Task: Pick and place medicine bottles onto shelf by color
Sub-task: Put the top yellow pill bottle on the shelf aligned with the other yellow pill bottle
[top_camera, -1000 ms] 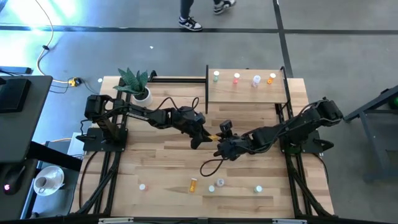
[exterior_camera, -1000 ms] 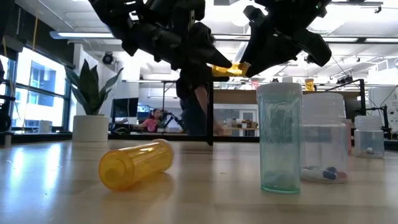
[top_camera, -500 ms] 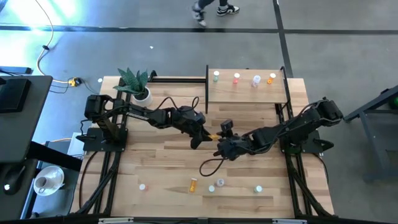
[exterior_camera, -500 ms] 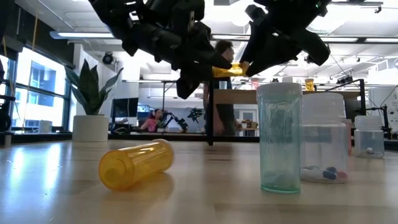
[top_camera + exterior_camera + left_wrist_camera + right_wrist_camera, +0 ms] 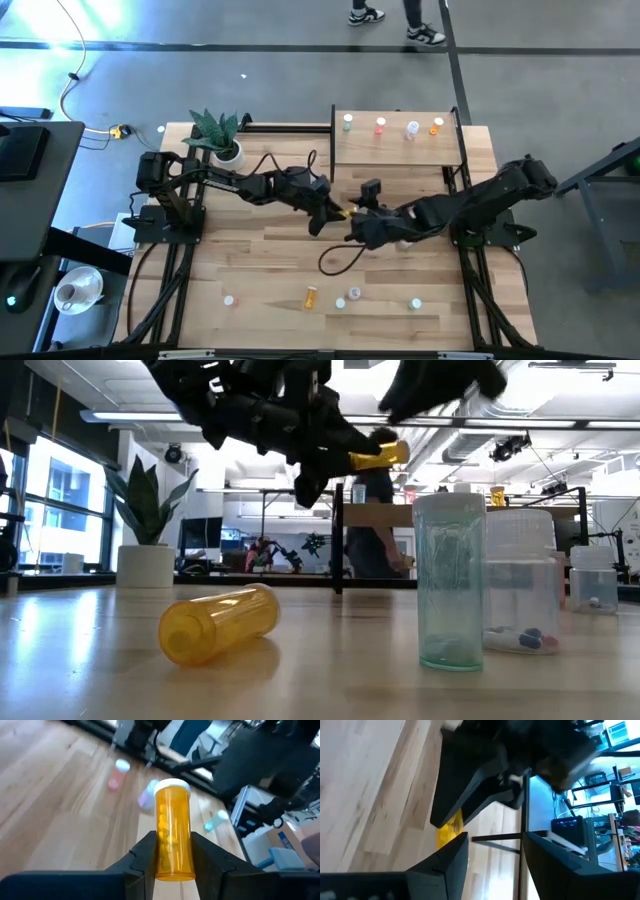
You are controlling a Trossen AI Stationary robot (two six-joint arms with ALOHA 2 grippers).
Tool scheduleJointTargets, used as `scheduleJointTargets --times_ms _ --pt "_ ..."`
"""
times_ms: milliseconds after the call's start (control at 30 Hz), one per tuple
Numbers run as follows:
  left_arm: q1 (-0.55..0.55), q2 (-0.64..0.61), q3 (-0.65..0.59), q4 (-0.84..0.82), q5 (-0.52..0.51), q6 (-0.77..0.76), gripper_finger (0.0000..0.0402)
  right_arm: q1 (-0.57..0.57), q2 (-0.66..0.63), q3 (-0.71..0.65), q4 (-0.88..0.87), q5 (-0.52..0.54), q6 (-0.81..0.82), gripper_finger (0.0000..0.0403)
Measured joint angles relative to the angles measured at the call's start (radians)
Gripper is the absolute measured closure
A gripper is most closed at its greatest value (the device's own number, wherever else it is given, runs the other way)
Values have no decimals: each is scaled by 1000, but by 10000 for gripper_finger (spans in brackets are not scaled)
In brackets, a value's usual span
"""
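My left gripper (image 5: 330, 210) is over the middle of the table, shut on an orange medicine bottle (image 5: 173, 837) with a white cap. My right gripper (image 5: 356, 228) is just to the table's right of it, open and empty (image 5: 495, 838); the bottle's yellow body shows beyond its fingers (image 5: 451, 828). The light-wood shelf (image 5: 400, 155) stands at the far right. Along its far edge stand a green (image 5: 348, 122), a red (image 5: 380, 124), a white (image 5: 412, 129) and an orange bottle (image 5: 437, 126). My left gripper pinches the orange bottle's body near its bottom end (image 5: 172, 862) between its two fingers, which lie along the bottle's sides. The capped end (image 5: 172, 786) sticks out past the fingertips. The bottle is lifted clear of the table, roughly level, with its cap toward the table's right (image 5: 378, 457).
Several loose bottles are near the table's front edge: an orange one lying on its side (image 5: 310, 296), a teal one upright (image 5: 450, 585) and clear ones (image 5: 520, 595). A white plant pot (image 5: 228, 150) stands at the far left. A black cable (image 5: 335, 262) loops from my right arm, above the table.
My right gripper has come off the orange bottle's capped end and drawn back up. The bottle stays in my left gripper, which has risen a little with it.
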Motion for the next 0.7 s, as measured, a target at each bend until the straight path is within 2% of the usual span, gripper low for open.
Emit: scheduleJointTargets --times_ms 233,367,533,700 --pt "5 0 0 161 -2 114 311 -8 -129 116 -101 -33 76 222" --pt "0 0 0 281 -1 193 311 -34 -234 140 -110 -192 146 222" --pt "-19 0 0 401 -2 270 311 -91 -349 105 -110 -406 234 222" --pt "-45 0 0 423 0 309 311 -125 -418 -1 -28 -527 231 222"
